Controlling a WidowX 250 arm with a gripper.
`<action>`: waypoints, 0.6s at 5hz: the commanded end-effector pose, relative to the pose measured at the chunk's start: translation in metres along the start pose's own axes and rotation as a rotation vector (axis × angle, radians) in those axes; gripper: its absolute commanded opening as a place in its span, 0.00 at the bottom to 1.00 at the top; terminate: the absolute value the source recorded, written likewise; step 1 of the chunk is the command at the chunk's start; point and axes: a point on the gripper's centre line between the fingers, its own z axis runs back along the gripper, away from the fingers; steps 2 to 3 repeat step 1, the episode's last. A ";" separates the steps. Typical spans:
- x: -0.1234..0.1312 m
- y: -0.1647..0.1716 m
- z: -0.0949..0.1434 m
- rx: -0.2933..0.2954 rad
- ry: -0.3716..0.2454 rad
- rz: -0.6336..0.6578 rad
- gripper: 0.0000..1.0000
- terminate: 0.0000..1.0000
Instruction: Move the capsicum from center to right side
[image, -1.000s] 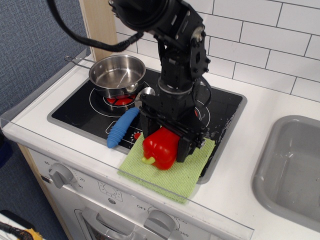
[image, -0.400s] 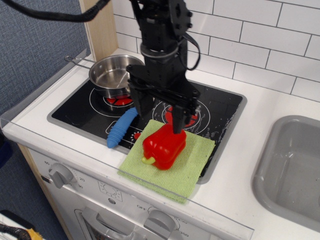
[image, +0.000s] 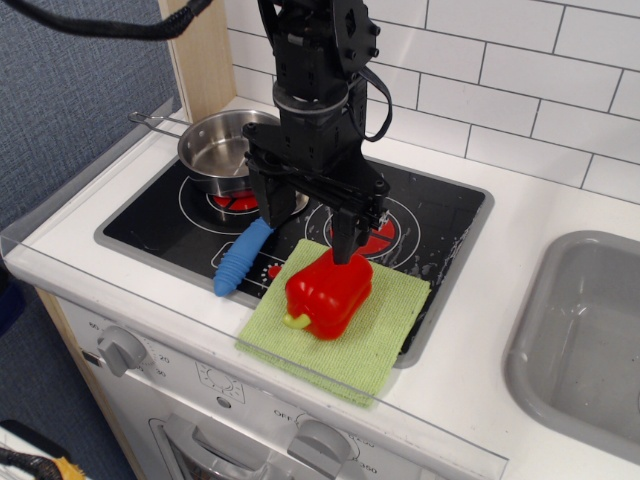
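Note:
The capsicum (image: 329, 293) is a glossy red toy pepper lying on its side on a green cloth (image: 345, 320) at the front edge of the stove, its yellow-green stem pointing front-left. My gripper (image: 306, 225) hangs just above and behind it, open and empty, one fingertip (image: 343, 243) near the pepper's top and the other finger (image: 267, 208) to the left.
A steel pot (image: 228, 148) stands on the back-left burner. A blue ridged toy (image: 241, 257) lies on the black cooktop (image: 443, 225) left of the cloth. A grey sink (image: 583, 335) is at the right. White tiled wall behind.
My gripper has risen up and back to the left. The capsicum stays on the green cloth where it was.

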 end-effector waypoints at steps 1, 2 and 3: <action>0.003 0.004 0.012 0.006 -0.036 -0.009 1.00 1.00; 0.003 0.004 0.012 0.006 -0.036 -0.009 1.00 1.00; 0.003 0.004 0.012 0.006 -0.036 -0.009 1.00 1.00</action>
